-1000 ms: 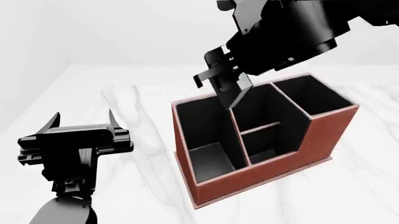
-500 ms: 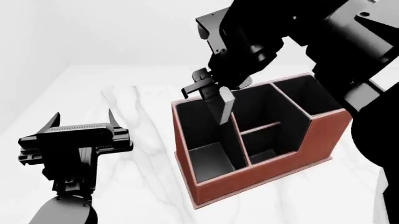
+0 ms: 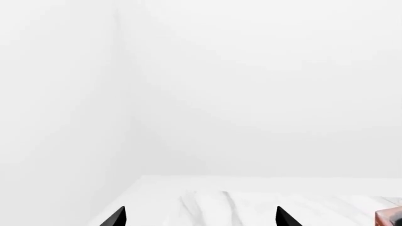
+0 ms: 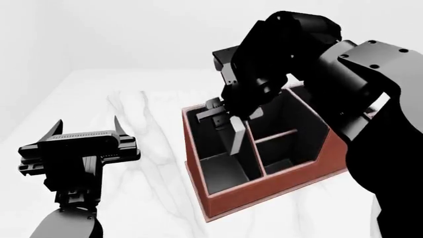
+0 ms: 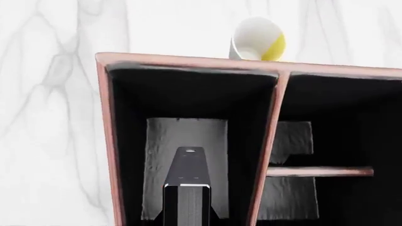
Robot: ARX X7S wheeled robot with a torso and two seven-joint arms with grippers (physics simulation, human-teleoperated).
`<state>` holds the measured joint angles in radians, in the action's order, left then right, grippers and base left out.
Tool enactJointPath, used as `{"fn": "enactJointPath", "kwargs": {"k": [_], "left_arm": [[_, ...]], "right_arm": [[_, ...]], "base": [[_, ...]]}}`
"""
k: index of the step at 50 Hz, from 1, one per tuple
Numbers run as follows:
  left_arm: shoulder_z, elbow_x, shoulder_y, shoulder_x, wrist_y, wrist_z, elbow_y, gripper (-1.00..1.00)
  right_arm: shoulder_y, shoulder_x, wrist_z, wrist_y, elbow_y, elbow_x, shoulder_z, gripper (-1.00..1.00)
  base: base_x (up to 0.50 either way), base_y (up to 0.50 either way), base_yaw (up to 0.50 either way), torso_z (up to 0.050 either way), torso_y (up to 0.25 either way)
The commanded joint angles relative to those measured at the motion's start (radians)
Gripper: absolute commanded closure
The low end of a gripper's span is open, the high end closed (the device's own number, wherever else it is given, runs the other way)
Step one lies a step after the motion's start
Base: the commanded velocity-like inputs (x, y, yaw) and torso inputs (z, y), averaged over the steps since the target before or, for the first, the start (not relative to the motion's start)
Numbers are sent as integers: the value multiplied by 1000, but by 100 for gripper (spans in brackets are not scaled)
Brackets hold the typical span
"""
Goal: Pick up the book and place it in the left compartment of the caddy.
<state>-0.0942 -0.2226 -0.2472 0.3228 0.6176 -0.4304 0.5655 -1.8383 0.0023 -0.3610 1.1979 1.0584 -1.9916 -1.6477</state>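
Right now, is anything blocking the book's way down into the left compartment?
Nothing visible. The right gripper holds the book upright inside the left compartment of the caddy, whose floor below looks bare.

Our head view looks forward and down over the caddy [image 4: 264, 193]. Our right wrist view looks closely into it. Our left wrist view faces the wall, low over the surface [image 3: 251, 197].

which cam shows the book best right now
The head view: the book hangs upright from the right gripper inside the caddy's left compartment, its side visible. The right wrist view shows only its narrow edge end-on. The left wrist view misses it.
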Motion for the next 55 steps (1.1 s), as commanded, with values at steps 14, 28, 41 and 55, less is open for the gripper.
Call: {"fn": "enactJointPath", "kwargs": {"k": [14, 28, 41, 55], "left_arm": [[-5, -4, 6, 3, -16, -5, -12, -100], [-5, -10, 12, 7, -18, -8, -8, -100], [-7, -12, 18, 9, -27, -10, -14, -100], [-10, -14, 28, 11, -44, -11, -25, -100]], "right_arm": [[152, -2, -10, -72, -3, 48, 21, 100], [207, -2, 4, -134, -7, 58, 26, 100], [255, -2, 4, -177, -3, 87, 30, 100], [283, -2, 2, -201, -6, 120, 35, 100]], "base": [[0, 0, 0, 0, 1], [0, 0, 0, 0, 1], [0, 0, 0, 1, 1], [0, 0, 0, 0, 1]]}}
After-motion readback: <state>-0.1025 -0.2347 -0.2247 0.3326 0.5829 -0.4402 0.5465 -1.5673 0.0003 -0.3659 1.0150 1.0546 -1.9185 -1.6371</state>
